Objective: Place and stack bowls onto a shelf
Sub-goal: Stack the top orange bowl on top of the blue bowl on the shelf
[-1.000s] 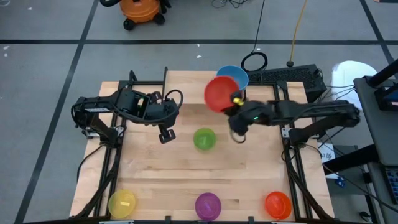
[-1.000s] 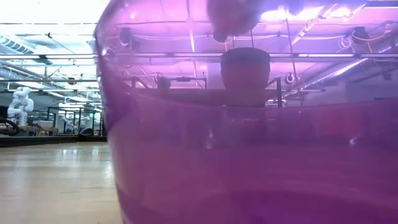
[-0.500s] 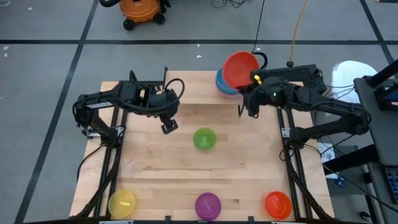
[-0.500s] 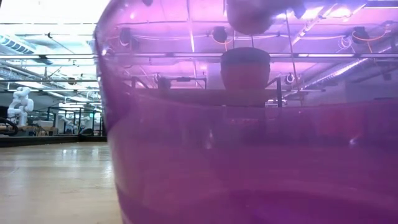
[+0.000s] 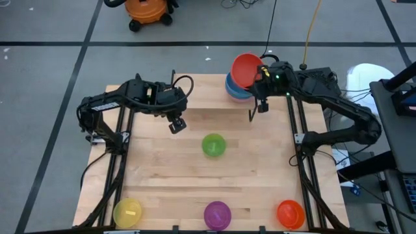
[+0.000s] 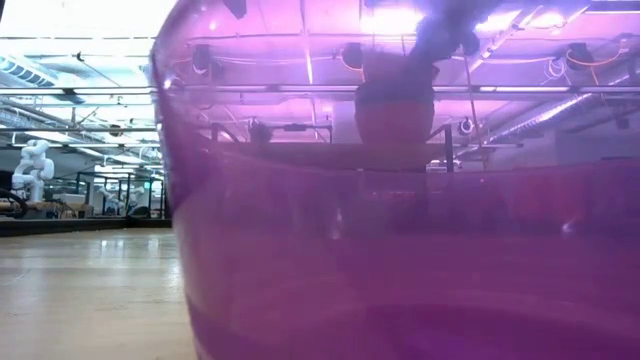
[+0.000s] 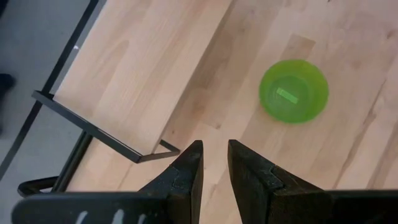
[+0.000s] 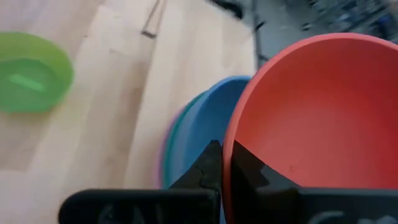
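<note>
My right gripper (image 5: 259,73) is clamped on the red bowl's (image 5: 246,69) rim, tilted above the blue-topped stack (image 8: 199,134) at the shelf's (image 5: 207,97) far right — I should level it, centre it, then lower. My left gripper (image 7: 214,163) waits slightly apart.

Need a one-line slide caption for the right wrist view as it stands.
Right gripper pinches the red bowl's rim, tilted above the blue-topped stack; green bowl upright on the table.
</note>
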